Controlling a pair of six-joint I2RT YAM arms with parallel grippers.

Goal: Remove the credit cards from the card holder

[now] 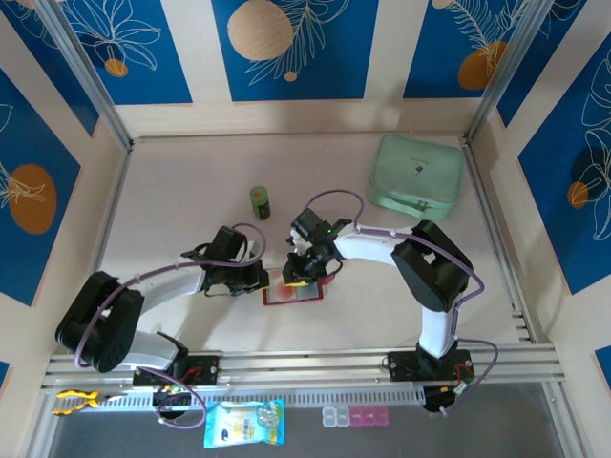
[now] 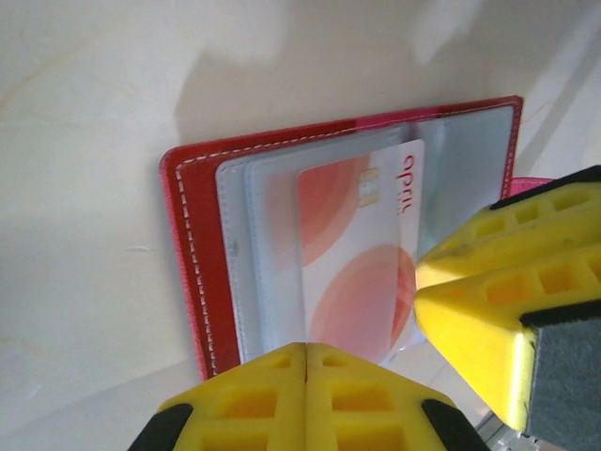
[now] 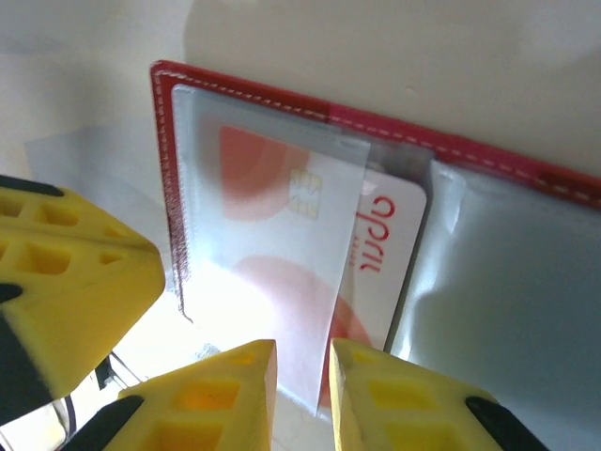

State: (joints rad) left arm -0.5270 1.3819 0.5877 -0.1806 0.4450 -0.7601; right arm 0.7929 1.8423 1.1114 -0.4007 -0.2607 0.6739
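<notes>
We see a robot test cell: a pale tabletop (image 1: 191,191) walled by blue leaf-patterned panels (image 1: 286,48), framed with aluminium rails (image 1: 305,363) on which two arm bases are bolted.

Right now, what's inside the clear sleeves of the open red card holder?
In the card holder, one white card with orange circles and a chip sits partly pulled from a clear sleeve. Whether more cards lie beneath it cannot be told; the gripper fingers cover its lower edge.

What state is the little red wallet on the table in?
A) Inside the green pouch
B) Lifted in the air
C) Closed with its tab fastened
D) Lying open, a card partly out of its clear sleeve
D: the card holder lies open flat, and a credit card sticks partly out of the clear sleeve.
</notes>
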